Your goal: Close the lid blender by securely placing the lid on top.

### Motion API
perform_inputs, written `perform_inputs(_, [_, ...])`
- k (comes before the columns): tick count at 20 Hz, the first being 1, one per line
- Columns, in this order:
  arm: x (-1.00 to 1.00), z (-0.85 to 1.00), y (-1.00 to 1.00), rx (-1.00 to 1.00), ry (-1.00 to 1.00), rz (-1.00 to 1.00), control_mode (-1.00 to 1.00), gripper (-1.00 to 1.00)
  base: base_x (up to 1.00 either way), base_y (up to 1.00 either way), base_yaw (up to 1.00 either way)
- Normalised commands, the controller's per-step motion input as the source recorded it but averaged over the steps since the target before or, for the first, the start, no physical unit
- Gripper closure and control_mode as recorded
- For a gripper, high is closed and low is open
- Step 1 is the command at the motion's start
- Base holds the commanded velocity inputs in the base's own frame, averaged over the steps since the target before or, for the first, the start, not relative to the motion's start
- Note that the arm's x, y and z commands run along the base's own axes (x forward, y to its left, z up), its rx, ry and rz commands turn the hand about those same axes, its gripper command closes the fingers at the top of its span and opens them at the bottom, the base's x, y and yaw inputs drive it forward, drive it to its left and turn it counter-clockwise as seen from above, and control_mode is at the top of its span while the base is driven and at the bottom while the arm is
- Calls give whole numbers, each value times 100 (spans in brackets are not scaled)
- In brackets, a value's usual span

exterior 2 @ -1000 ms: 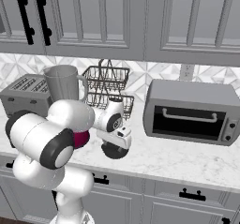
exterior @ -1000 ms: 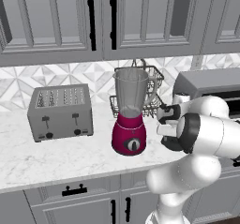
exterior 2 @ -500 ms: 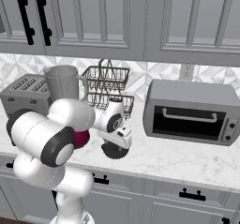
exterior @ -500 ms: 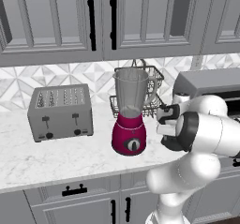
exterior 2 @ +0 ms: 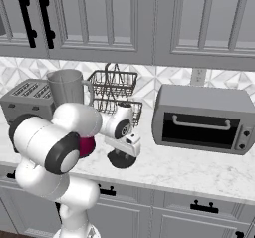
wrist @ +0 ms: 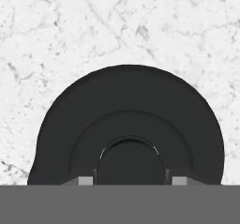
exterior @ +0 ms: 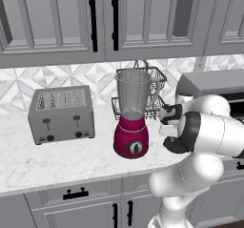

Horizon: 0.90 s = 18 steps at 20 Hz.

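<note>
The lid (wrist: 126,124) is being shown lying flat on the marble table (wrist: 56,40), low in the hand view's centre; in the right base view it (exterior 2: 121,160) is being seen at centre. The fingers (wrist: 129,180) are being held narrowly either side of its raised centre; whether a grip is made cannot be told. The blender (exterior: 132,119) is being shown open-topped at the left base view's centre.

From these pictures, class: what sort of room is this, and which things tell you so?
A kitchen, rendered rather than real. On the marble counter stand a toaster, a blender and a toaster oven, with cupboards above.
</note>
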Motion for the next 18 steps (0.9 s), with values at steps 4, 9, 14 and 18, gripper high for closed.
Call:
perform_inputs(4, [-20, 13, 0, 8, -1, 0, -100, 100, 0, 0, 0])
perform_inputs(9, [-31, 95, 3, 1, -11, 0, -100, 100, 0, 0, 0])
perform_inputs(14, [-30, 100, 7, 0, -23, 1, -100, 100, 0, 0, 0])
perform_inputs(18, [-35, 100, 4, 0, -20, 3, -100, 100, 0, 0, 0])
